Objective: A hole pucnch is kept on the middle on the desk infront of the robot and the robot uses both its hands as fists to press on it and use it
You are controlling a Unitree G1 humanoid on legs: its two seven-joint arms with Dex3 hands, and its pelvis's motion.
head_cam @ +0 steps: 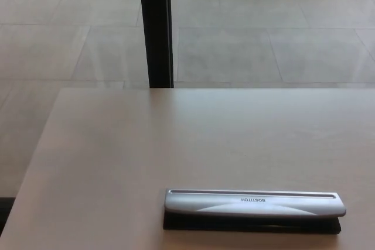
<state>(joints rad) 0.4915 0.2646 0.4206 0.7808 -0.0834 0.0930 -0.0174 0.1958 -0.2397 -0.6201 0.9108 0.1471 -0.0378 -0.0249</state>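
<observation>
A long silver hole punch (253, 204) with a black base lies flat on the light wooden desk (146, 144), near the desk's front edge and a little right of centre. Its length runs left to right and its handle bar is up. Neither of my hands shows in the head view, and nothing touches the punch.
The desk's far edge runs across the picture at about mid height, and its left edge slants down to the lower left. A black vertical post (156, 27) stands behind the desk on a tiled floor (263, 39).
</observation>
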